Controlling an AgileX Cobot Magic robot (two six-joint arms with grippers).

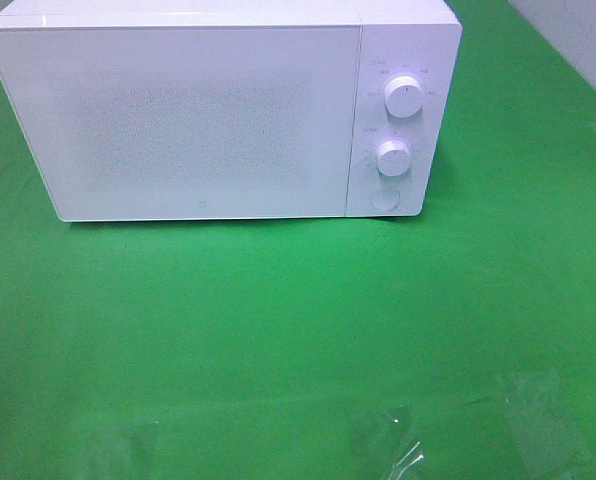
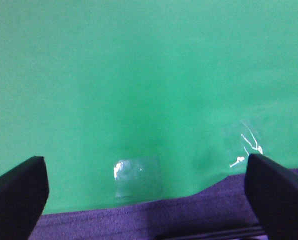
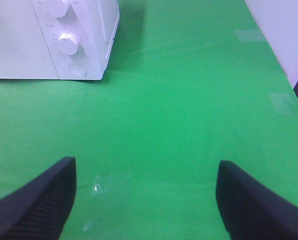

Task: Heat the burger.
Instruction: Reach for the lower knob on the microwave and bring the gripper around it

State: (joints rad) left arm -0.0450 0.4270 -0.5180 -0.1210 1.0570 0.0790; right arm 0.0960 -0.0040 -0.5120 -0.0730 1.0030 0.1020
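The burger does not show in any view. A white microwave (image 1: 218,110) stands at the back of the green cloth with its door shut. It has two dials (image 1: 404,98) and a round button (image 1: 383,198) on its right side. Its control side also shows in the right wrist view (image 3: 71,40). Neither gripper shows in the exterior high view. My left gripper (image 2: 146,195) is open and empty over the cloth's edge. My right gripper (image 3: 146,200) is open and empty over bare cloth, in front and to the right of the microwave.
A green cloth (image 1: 278,330) covers the table. Clear tape patches (image 1: 408,450) hold it near the front edge, and two show in the left wrist view (image 2: 136,175). A grey floor strip (image 2: 154,220) lies past the cloth's edge. A white wall (image 3: 284,30) borders the right side.
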